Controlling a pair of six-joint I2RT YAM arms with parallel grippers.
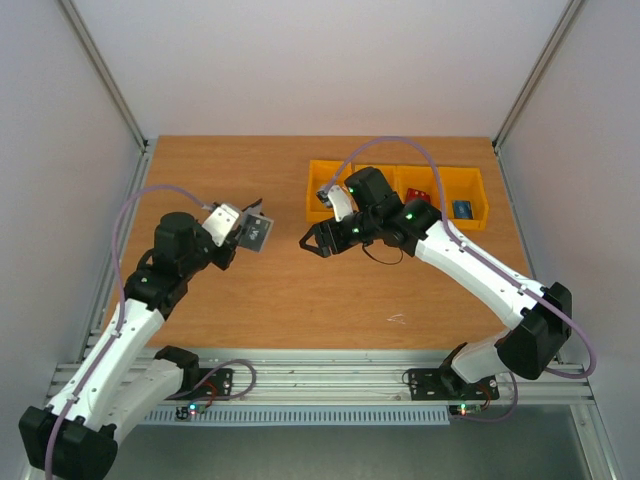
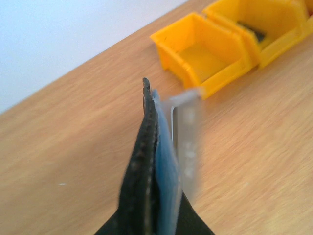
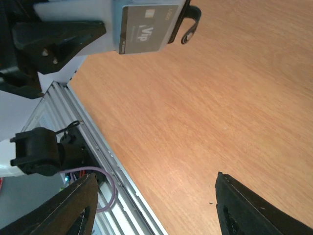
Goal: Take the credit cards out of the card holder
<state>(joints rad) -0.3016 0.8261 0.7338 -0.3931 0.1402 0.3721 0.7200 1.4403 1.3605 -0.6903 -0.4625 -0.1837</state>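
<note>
The left gripper (image 1: 243, 234) is clenched on the card holder (image 2: 142, 186), holding it on edge in the air above the table (image 1: 250, 290), left of its middle. A grey card (image 3: 146, 29) sticks out of the holder toward the right arm. The right gripper (image 1: 312, 243) stands released and empty, jaws wide, pointing at that card but apart from it. Along the far edge, toward the far right corner, the yellow bins (image 1: 325, 178) hold a red card (image 1: 418, 195) and a blue card (image 1: 462, 209). The step in hand looks like a regrip: the right gripper must close on the holder so that the left can let go and take it anew. Whether more cards sit behind the grey card is hard to tell, as the left wrist view is blurred.
</note>
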